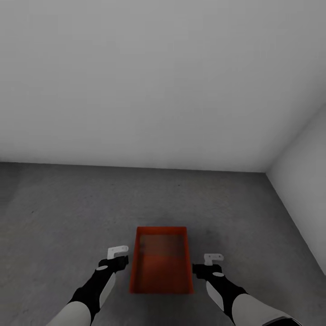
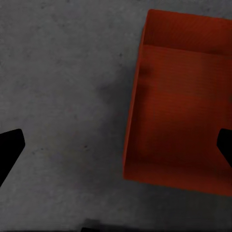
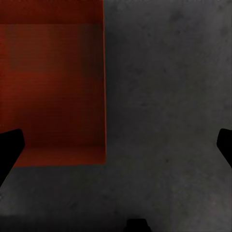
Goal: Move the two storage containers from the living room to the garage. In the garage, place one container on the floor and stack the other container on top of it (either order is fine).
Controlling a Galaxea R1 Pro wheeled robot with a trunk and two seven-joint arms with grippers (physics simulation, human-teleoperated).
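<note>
Red-orange thin-walled container [image 1: 161, 260] looks light; I'd pinch its long rims, left gripper [image 1: 118, 253] and right gripper [image 1: 213, 260] flanking it agape.

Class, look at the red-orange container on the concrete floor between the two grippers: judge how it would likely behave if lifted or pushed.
The container looks shallow, flat-bottomed and wide, so it would probably slide on the floor rather than tip or roll. Its thin, plain walls suggest a light, fairly stiff bin that might flex if squeezed. Being open and empty, it likely lifts easily.
</note>
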